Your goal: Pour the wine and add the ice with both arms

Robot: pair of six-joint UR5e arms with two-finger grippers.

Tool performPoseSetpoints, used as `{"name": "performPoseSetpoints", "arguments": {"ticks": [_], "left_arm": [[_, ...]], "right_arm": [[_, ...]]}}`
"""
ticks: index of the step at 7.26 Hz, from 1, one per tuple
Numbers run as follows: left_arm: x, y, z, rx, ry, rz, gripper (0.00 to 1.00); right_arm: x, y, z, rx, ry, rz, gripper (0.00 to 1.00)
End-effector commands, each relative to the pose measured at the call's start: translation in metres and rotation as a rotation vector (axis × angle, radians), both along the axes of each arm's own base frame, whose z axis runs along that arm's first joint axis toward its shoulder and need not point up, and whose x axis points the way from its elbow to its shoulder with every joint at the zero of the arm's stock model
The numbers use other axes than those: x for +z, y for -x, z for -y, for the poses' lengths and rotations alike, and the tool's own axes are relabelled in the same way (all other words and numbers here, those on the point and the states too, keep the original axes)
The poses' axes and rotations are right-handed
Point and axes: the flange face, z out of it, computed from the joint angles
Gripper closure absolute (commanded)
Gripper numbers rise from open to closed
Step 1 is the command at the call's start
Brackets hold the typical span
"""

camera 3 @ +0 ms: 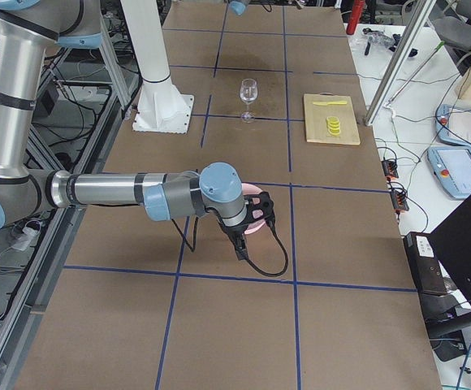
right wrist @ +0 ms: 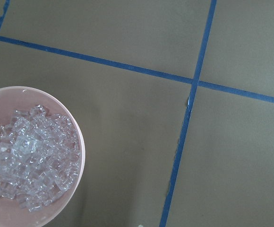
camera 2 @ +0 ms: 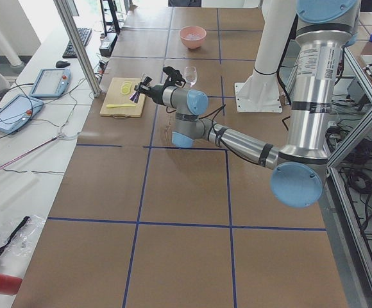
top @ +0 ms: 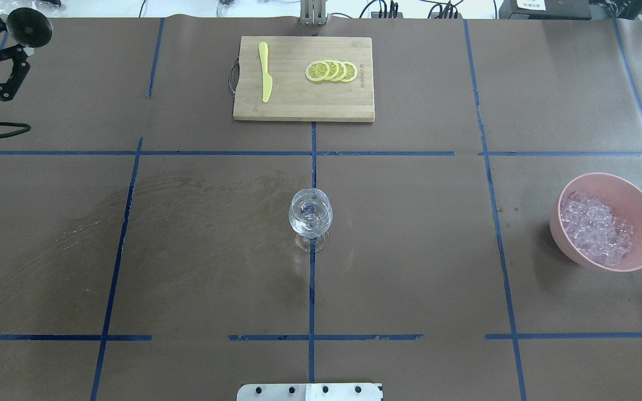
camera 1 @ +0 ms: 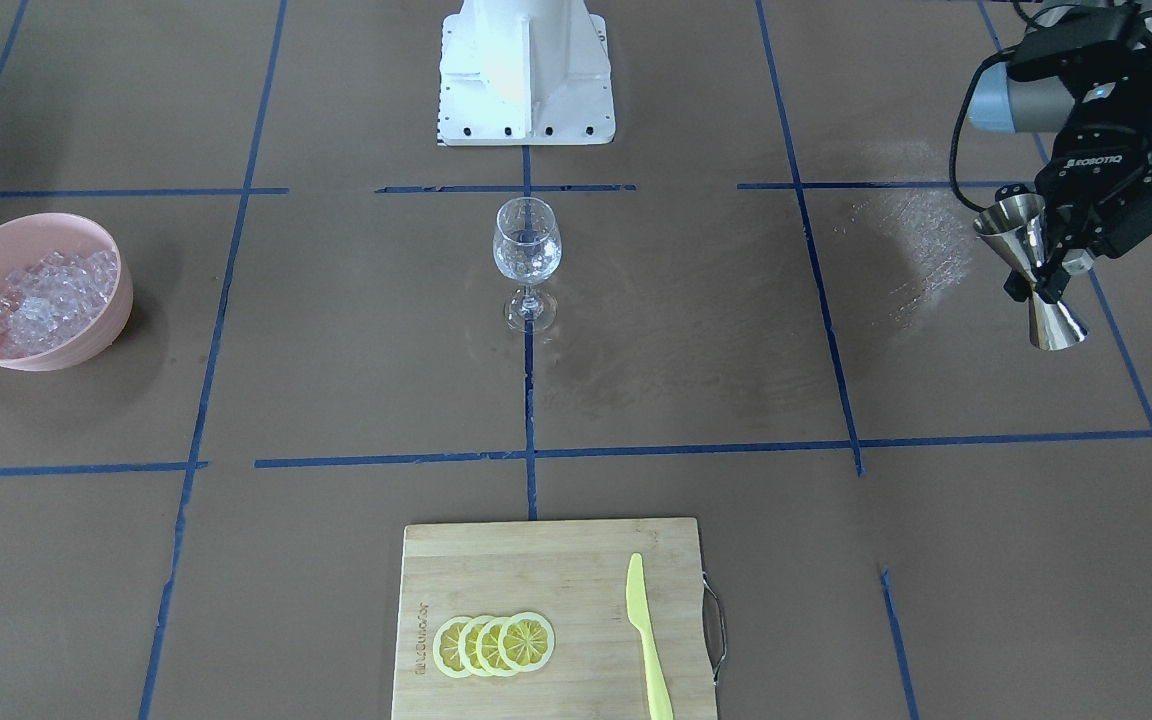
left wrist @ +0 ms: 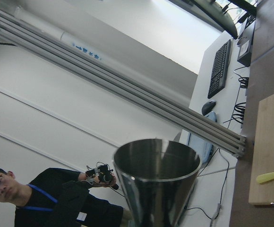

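Observation:
My left gripper (camera 1: 1046, 268) is shut on the waist of a steel double-cone jigger (camera 1: 1056, 322) and holds it tilted, high above the table on my left side. The jigger's open cup (left wrist: 156, 175) shows at the bottom middle of the left wrist view. A clear stemmed wine glass (camera 1: 526, 255) stands upright at the table's centre (top: 310, 218). The ice (camera 1: 51, 298) lies heaped in a pink bowl (camera 1: 101, 335) on my right side (top: 641, 223). The right wrist view looks down on the ice (right wrist: 28, 165), with no fingers in sight. My right gripper (camera 3: 248, 227) hangs by the bowl. I cannot tell whether it is open or shut.
A wooden cutting board (camera 1: 536, 560) with lemon slices (camera 1: 494, 643) and a yellow plastic knife (camera 1: 648, 640) lies at the far edge. The white base block (camera 1: 526, 75) stands behind the glass. A person (left wrist: 42, 198) shows beyond the table.

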Motion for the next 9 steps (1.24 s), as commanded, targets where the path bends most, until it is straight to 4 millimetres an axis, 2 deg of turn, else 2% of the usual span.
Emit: {"name": "performPoseSetpoints", "arguments": {"ticks": [1,2,4,5,7,8,9], "left_arm": [[0.032,0.002,0.001,0.174,0.434,-0.343,1.00],[0.046,-0.004,0.007,0.193,0.610,-0.493,1.00],[0.077,0.004,0.004,0.185,0.567,-0.611,1.00],[0.086,0.010,0.014,0.076,0.555,-0.653,1.00],[0.108,-0.008,0.004,0.043,0.599,-0.649,1.00],[0.122,-0.011,0.000,0.039,0.627,-0.632,1.00],[0.138,-0.024,-0.009,0.048,0.666,-0.604,1.00]], "right_arm": [[0.000,0.000,-0.004,0.012,-0.016,0.003,0.00],[0.000,0.000,-0.005,0.012,-0.019,0.003,0.00],[-0.001,0.000,-0.005,0.013,-0.019,0.003,0.00],[-0.002,0.000,-0.005,0.013,-0.022,0.003,0.00],[-0.002,0.000,-0.005,0.013,-0.022,0.003,0.00],[-0.002,0.000,-0.005,0.013,-0.022,0.003,0.00],[-0.002,0.000,-0.005,0.013,-0.022,0.003,0.00]]}}
